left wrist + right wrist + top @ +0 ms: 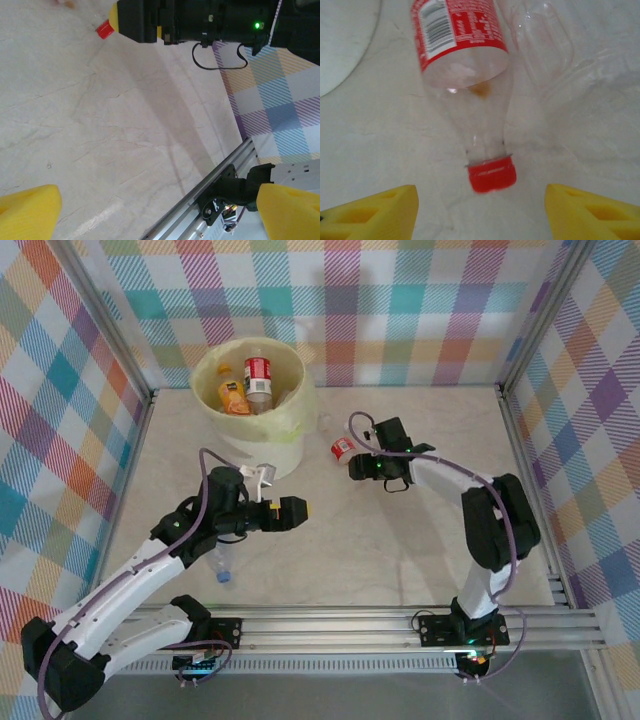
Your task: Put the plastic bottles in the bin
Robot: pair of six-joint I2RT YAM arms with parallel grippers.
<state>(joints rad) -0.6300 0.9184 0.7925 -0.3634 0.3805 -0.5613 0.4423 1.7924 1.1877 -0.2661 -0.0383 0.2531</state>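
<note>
A clear plastic bottle with a red label lies on the table, its red cap toward the camera. My right gripper is open around the cap end, and its yellow fingertips stand well apart from the cap. From above, this bottle lies right of the bin, with the right gripper at it. A bare clear bottle lies beside it. Inside the bin are a red-labelled bottle and an orange one. My left gripper hangs open and empty over the table's middle.
Another clear bottle with a blue cap lies near the front edge, partly under my left arm. The bin's pale wall curves in at the upper left of the right wrist view. Aluminium rails run along the front; plaid walls enclose the table.
</note>
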